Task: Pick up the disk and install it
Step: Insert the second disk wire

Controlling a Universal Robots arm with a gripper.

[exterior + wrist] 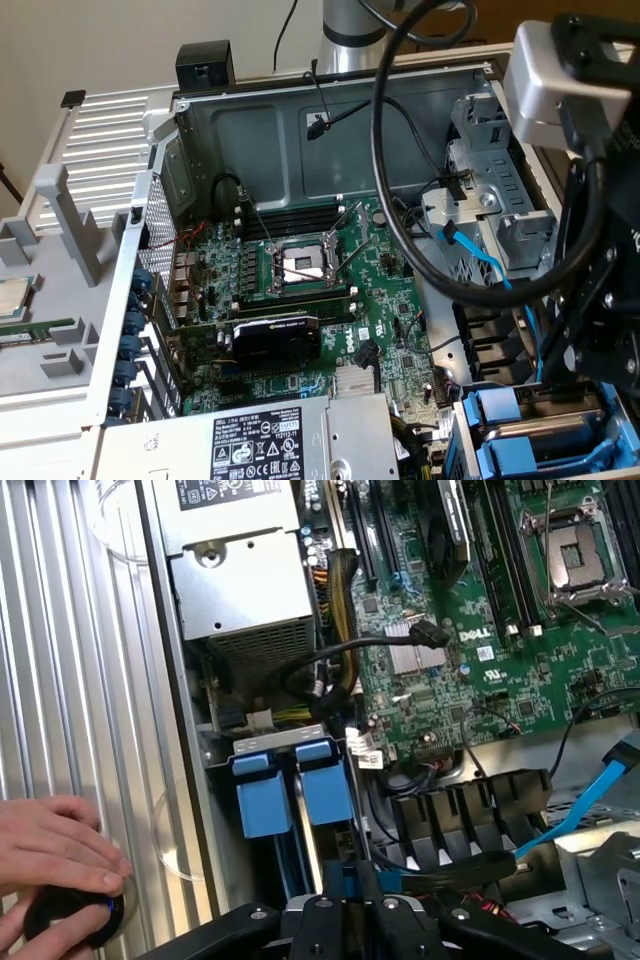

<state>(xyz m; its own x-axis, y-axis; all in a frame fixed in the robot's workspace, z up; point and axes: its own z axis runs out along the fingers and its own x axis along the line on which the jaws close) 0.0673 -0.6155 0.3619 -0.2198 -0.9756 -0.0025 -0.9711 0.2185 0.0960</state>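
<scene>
Exterior view: the black gripper (600,340) hangs at the right edge of the frame over the lower-right corner of an open computer case (300,130) of grey sheet metal. Below it sit blue plastic trays (500,410) in a drive bay. A green circuit board (390,330) fills the middle of the frame, with a square metal socket (300,262) and a black card (275,335) on it. A silver box with a black-and-white label (260,440) lies at the lower centre. A thick black hose (385,150) loops down from the top, and a flat light-blue cable (480,262) runs along the metal cage at the right.

In the wrist view the gripper's (345,885) fingers stand narrow, closed on a thin edge of bright blue plastic, the frame of the disk (343,873), seen edge-on just beside the bay. Two blue tabs (265,792) of the trays stand side by side in the bay, close to the fingertips. Beside the case, on a ribbed metal panel (70,680), a person's hand (55,855) rests on a round black knob (70,917).
</scene>
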